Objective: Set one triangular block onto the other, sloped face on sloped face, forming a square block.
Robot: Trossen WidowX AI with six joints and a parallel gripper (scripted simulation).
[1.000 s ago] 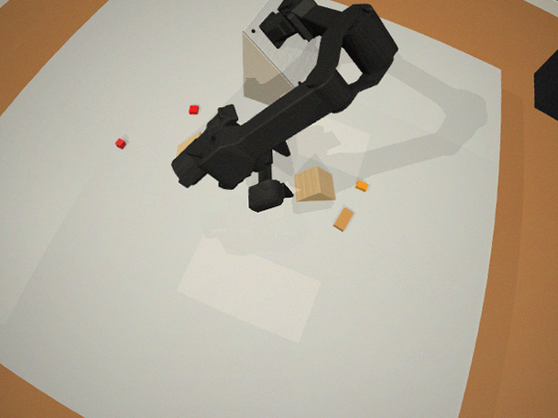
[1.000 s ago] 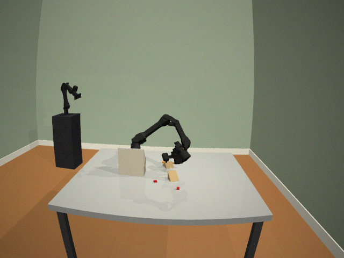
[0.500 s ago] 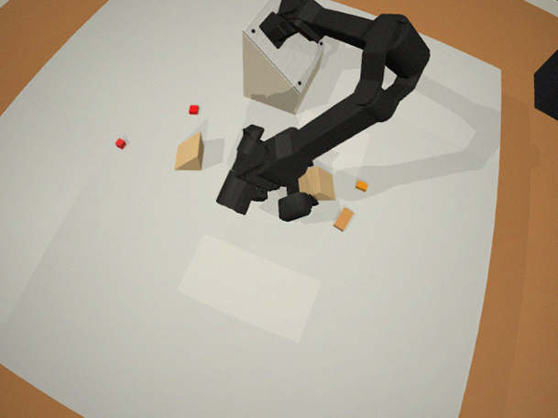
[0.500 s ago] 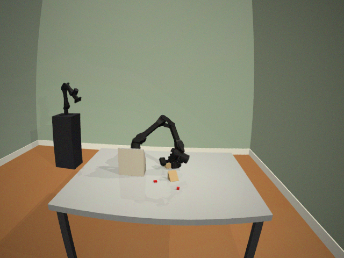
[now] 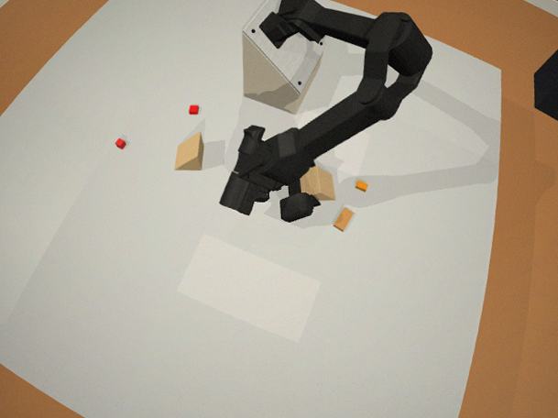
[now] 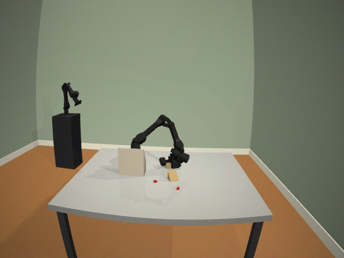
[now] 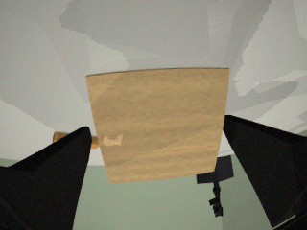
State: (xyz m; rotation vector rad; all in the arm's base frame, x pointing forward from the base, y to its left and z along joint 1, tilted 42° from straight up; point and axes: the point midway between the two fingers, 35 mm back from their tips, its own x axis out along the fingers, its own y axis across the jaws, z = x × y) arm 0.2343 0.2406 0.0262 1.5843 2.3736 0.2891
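One wooden triangular block [image 5: 323, 184] [image 6: 168, 165] [image 7: 160, 105] rests on the table, partly hidden by the arm in the top and exterior views. The other triangular block [image 5: 188, 152] [image 6: 173, 176] stands apart, a sloped face showing. My gripper [image 5: 315, 182] [image 6: 169, 163] [image 7: 159, 126] is open and empty, low and tilted nearly level. Its fingertips are at either side of the first block in the wrist view, whose near face fills the gap between them. I cannot tell whether the fingers touch it or how deep they reach.
A beige slanted stand [image 5: 270, 79] [image 6: 131, 162] bears the arm's base. Two red pieces [image 5: 194, 109] [image 5: 120, 143] lie beyond the second block. A small orange piece [image 5: 362, 185] and a longer orange piece [image 5: 343, 219] lie close to the first block. Another arm stands on a black pedestal [image 6: 67, 141] off the table.
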